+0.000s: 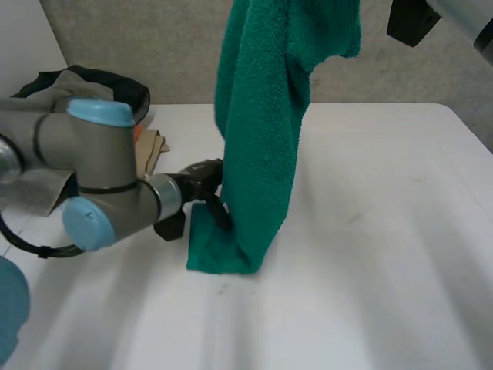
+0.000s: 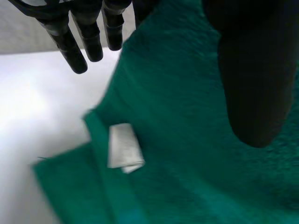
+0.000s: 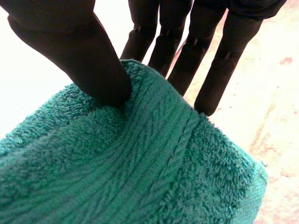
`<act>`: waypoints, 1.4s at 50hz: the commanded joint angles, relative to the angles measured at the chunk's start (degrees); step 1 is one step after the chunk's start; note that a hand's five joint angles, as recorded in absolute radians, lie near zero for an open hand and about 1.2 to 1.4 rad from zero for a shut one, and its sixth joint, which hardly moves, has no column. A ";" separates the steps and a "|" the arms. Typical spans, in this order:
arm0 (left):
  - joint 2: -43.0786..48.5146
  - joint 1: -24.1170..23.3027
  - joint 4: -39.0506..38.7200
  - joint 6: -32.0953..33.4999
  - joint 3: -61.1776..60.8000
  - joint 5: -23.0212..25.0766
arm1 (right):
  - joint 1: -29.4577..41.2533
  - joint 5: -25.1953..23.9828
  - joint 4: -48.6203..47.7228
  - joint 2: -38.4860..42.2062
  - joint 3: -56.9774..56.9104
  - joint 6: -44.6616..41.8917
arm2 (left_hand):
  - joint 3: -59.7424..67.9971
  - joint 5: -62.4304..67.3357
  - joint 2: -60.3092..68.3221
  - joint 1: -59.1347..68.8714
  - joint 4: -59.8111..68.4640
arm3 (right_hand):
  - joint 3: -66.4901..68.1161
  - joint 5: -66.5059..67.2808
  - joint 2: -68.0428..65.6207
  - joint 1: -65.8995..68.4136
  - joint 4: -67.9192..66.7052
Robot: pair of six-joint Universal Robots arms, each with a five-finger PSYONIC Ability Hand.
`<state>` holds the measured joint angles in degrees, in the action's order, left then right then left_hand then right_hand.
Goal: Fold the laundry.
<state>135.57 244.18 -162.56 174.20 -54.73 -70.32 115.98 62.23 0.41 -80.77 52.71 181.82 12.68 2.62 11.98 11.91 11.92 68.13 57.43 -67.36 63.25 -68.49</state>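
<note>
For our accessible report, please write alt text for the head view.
A green towel hangs from above, its lower end resting on the white table. The robot's left hand reaches its lower part; more laundry lies beyond the left arm.

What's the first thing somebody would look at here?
The big green towel, hanging tall in the middle with its lower end resting on the white table. The right hand pinches its top edge up high, and the left hand reaches in at its lower part, just above the table.
</note>
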 commanded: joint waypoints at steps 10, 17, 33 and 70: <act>1.64 -5.38 1.90 -7.65 4.63 -0.33 | -3.04 1.22 -1.47 5.27 -1.38 3.11 | 67.32 67.38 68.02 68.09 68.08 | 11.87 12.57 -12.64 16.75 -11.51; -6.71 1.30 2.25 -2.30 11.30 -14.22 | -7.43 4.91 1.08 11.16 -1.91 -6.65 | 67.32 67.38 68.02 68.09 68.08 | 11.87 12.57 -12.64 16.75 -11.51; -7.45 1.74 0.17 16.60 -1.07 -18.00 | -5.94 8.61 -3.36 19.94 19.60 -24.41 | 67.32 67.38 68.02 68.09 68.08 | 11.87 12.57 -12.64 16.75 -11.51; -14.73 13.34 14.37 22.06 -3.11 -9.49 | -10.60 14.24 12.59 16.17 17.96 -22.74 | 9.13 9.19 9.82 9.90 9.89 | -48.57 -47.86 47.79 -43.68 48.92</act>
<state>117.25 254.26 -150.39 195.32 -60.15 -83.27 107.51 77.42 5.74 -66.88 74.92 161.06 15.88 6.36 16.23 16.10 16.30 12.31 2.78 -12.16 13.08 -12.30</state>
